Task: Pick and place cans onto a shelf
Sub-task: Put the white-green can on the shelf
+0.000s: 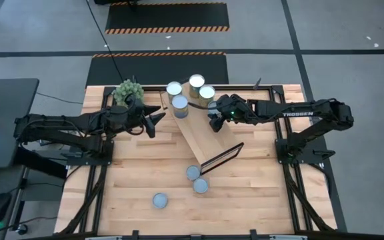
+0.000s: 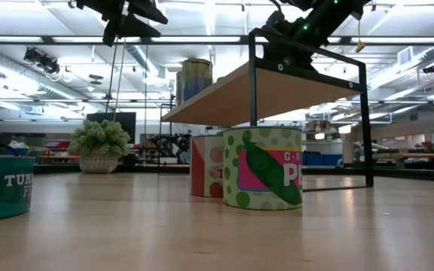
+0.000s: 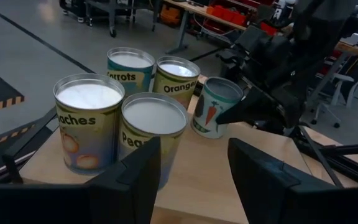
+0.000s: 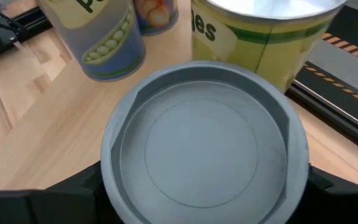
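Slatted wooden tabletop (image 1: 132,180) under both arms, bordered by grey floor with striped hazard mats toward twelve o'clock. Long light-wood shelf (image 1: 195,137) lying diagonally across the middle, dark frame end toward five o'clock, can-bearing end toward eleven. Four cans (image 1: 179,105) clustered upright on that raised end, a fifth carrot-labelled can (image 3: 215,107) just beside them at three o'clock, clamped between the fingers of the right gripper (image 1: 213,119). Three more cans (image 1: 193,173) standing on the tabletop near six o'clock, one well apart at seven. Left gripper (image 1: 157,121) hovering at nine o'clock of the cluster, fingers (image 3: 132,180) spread and empty. Spiky green plant ball (image 1: 128,90) at ten o'clock
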